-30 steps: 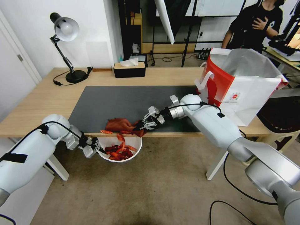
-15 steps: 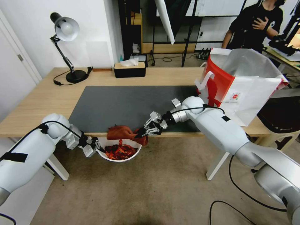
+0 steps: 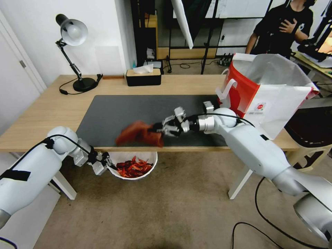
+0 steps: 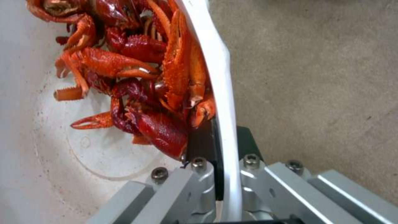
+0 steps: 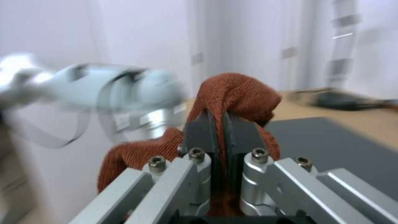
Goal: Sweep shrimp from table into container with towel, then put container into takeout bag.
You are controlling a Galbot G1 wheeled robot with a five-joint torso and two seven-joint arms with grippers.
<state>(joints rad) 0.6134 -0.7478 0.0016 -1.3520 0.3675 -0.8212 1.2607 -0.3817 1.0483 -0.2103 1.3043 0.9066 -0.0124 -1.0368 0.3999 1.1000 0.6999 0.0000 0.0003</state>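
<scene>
While the wood-grain table (image 3: pixel 45 110) stood over grey-brown concrete, the right gripper (image 3: pixel 159 127) pinched the towel (image 3: pixel 140 134) above the mat. Left gripper (image 4: pixel 226 174) clamped the thin white container (image 4: pixel 215 77) rim beside glossy shrimp (image 4: pixel 136 81). Towel (image 5: pixel 236 93) looked coarsely knitted between closed pads.

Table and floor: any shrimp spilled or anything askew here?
Nothing stands out. The shrimp lie inside the container, held by its rim below the table edge by the left gripper. The right gripper holds the towel above the mat.
</scene>
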